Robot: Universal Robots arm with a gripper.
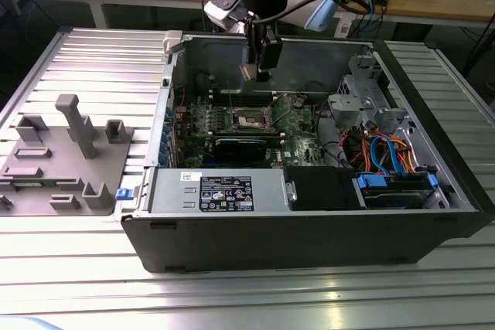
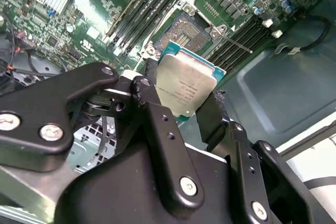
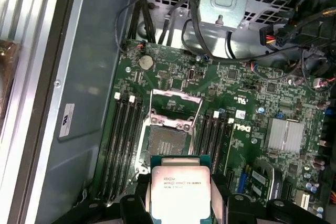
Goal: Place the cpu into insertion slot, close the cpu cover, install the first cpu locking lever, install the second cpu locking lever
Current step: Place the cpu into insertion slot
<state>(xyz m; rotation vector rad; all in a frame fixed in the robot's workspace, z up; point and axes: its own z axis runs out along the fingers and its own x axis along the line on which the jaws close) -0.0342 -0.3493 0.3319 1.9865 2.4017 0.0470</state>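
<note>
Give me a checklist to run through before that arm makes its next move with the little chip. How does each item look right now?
1. Chip gripped firmly: ok. The gripper is shut on the cpu, holding it by two opposite edges.
2. Socket free: ok. The insertion slot lies bare, with nothing in it.
3. Cover out of the way: ok. The cpu cover is swung up off the slot.
4. Chip clear of the board: ok. In the exterior view the gripper hangs above the slot, not touching.
5. Chip squarely over the slot: cannot tell. The angled views do not settle it.
6. Chip's corners matched to the socket: cannot tell.
</note>
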